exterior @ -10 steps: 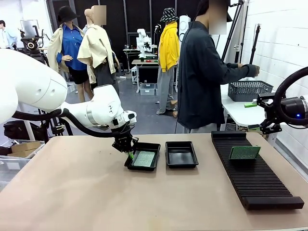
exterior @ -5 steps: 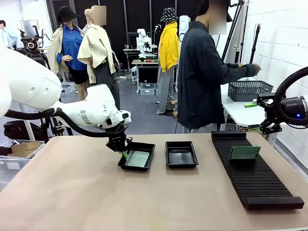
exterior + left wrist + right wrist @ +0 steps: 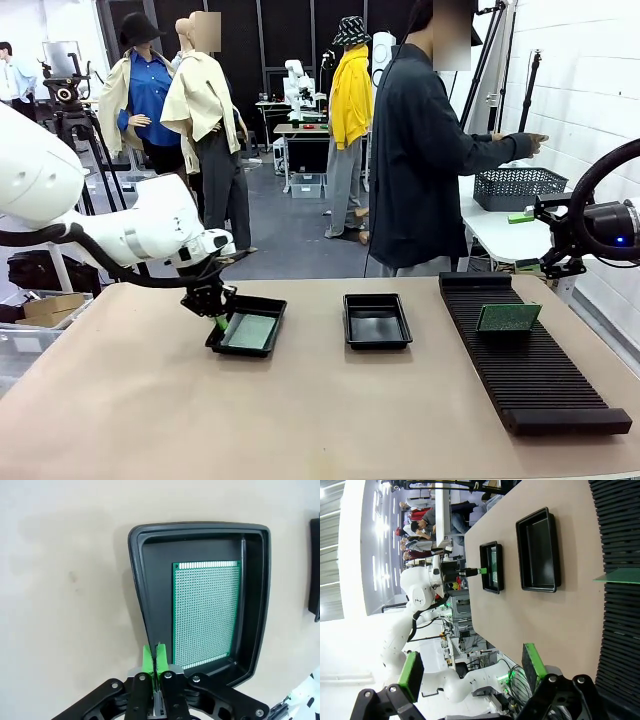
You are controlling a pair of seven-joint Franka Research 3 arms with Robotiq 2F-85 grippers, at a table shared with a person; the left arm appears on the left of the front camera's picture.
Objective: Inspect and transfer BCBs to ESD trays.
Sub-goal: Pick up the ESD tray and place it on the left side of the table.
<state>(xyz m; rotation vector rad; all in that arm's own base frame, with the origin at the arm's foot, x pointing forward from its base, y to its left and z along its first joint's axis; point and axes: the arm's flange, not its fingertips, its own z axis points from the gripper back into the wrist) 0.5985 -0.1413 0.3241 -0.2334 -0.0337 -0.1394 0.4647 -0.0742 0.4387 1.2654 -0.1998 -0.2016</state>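
My left gripper is shut on the left rim of a black ESD tray. A green BCB lies flat inside it. In the front view this tray sits left of centre with the left gripper at its left edge. The second ESD tray is empty at mid-table. Another BCB stands on the ribbed black rack. My right gripper hangs open and holds nothing, high above the table's right end.
A person stands at the far side, turned right, one hand reaching toward a wire mesh basket on a white side table.
The left gripper has dragged its tray, board inside, leftward across the table, widening the gap to the second tray. The right arm has not moved.
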